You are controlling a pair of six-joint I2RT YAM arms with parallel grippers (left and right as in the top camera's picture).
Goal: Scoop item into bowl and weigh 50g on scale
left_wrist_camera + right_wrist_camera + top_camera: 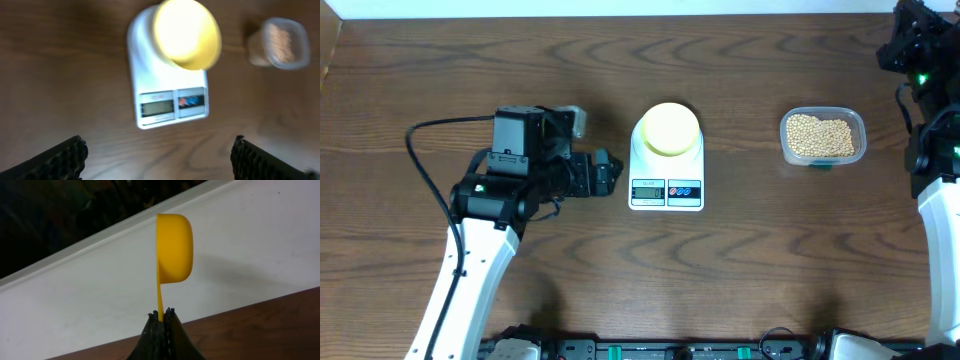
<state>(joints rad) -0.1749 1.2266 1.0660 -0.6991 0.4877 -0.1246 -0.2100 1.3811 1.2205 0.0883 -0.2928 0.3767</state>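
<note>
left arm: your left arm comes up from the near edge of the table (770, 260), bends at the elbow, and the wrist turns right toward the scale (665, 198).
left gripper (159, 145): jaws spread wide with nothing between them. It hangs well above the table, just left of the scale and not touching it. The wrist view is blurry, but you can see both fingers (65, 157) at the bottom corners.
right arm: it runs up the right edge of the overhead view, with the wrist way back at the far right corner.
right gripper (162, 317): clamped tight on the thin handle of the yellow scoop (175, 247). The scoop stands straight up with the cup on top, seen edge-on with its open face sideways.
bowl (668, 128): pale yellow, sitting on the far half of the scale's platform.
scale display: reads 0.
beans (820, 135): all piled in the clear tub (860, 125), right of the scale and well apart from it.
inside of the bowl: looks plain yellow from above.
</note>
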